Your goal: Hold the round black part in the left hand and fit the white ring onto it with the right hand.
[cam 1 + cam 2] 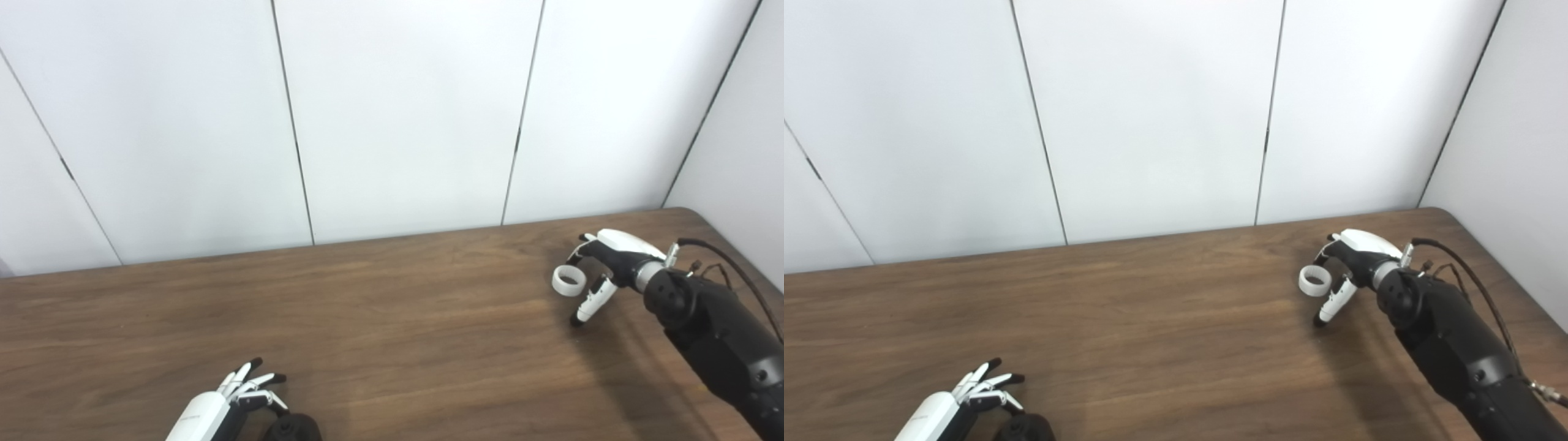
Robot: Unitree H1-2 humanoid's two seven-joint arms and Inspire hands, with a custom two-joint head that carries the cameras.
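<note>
At the near edge, the round black part (pixel 293 427) is seen held in the left hand (pixel 236 398), at its fingers. Farther off at the right, the white ring (pixel 569 280) is met by the fingers of the right hand (pixel 603 269); whether it is pinched cannot be told. Fitting is judged entirely undone. Nothing is seen between them; panelled walls (pixel 404 110) stand behind.

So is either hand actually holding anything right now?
The left one, apparently. The right hand has open fingers beside the white ring; contact is unclear. The left hand holds the round black part.
</note>
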